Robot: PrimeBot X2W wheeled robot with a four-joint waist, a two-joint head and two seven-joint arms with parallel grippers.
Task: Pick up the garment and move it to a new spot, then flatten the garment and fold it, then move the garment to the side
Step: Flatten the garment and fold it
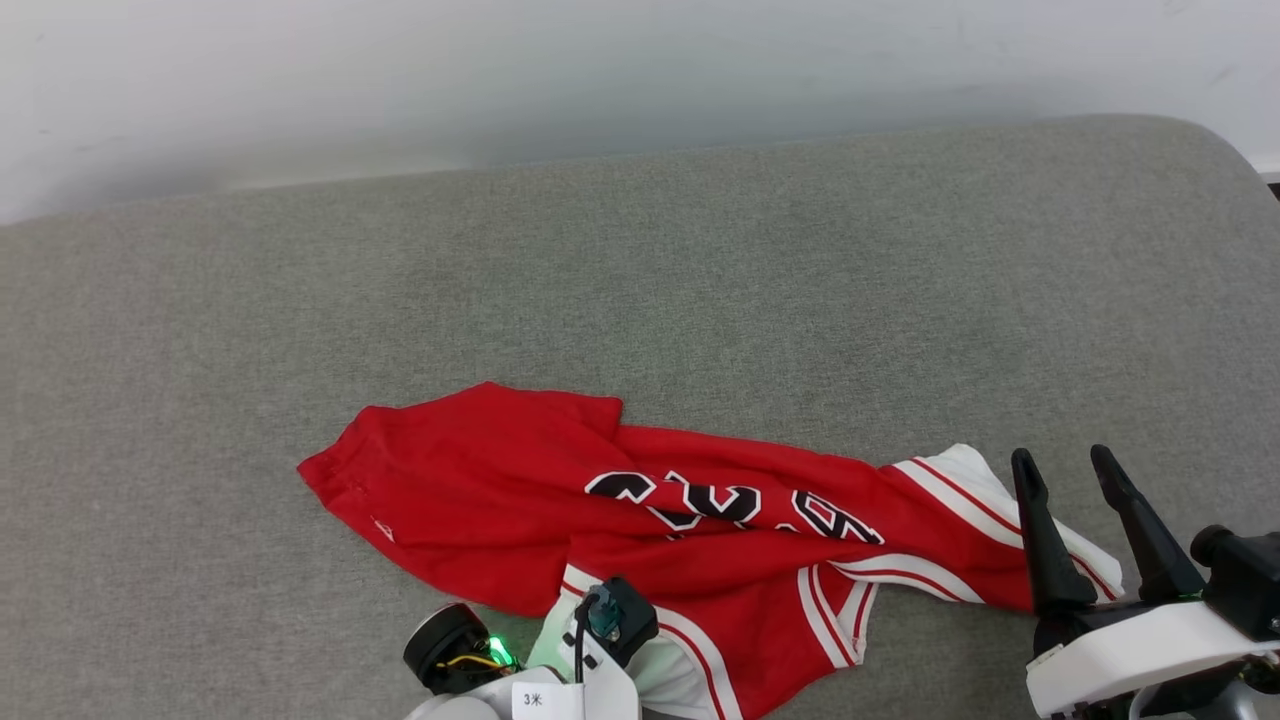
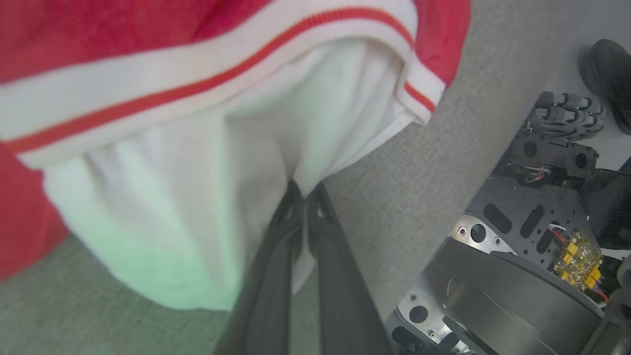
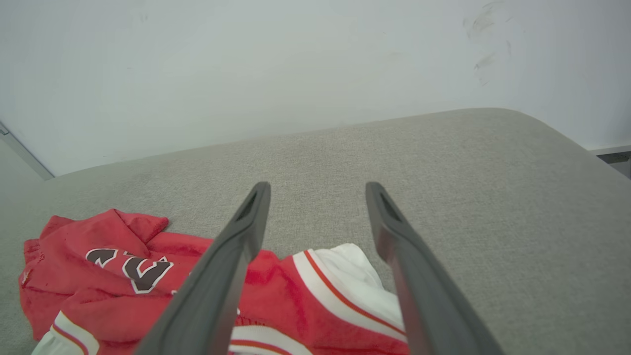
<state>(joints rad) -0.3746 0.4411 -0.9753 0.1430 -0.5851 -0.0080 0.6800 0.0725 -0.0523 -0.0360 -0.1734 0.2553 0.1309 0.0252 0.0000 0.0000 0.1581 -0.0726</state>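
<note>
Grey cushion (image 1: 700, 280); crumpled red garment (image 1: 480, 480); L jaws pinch white sleeve (image 2: 197, 187), R jaws apart.

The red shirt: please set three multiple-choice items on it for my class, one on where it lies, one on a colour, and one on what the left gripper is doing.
1. Where does the shirt lie?
A. On the grey cushion
B. On a wooden floor
C. On a hanger

2. What colour is the sleeve at the left gripper?
A. Blue
B. White
C. Black

3. What state is the left gripper in?
A. Wide open, clear of the cloth
B. Shut on a cup
C. Shut on the sleeve

Answers:
1 A: the head view shows the shirt crumpled on the cushion.
2 B: the cloth is white below a red-striped trim.
3 C: in the left wrist view its jaws are closed on white cloth.
</note>
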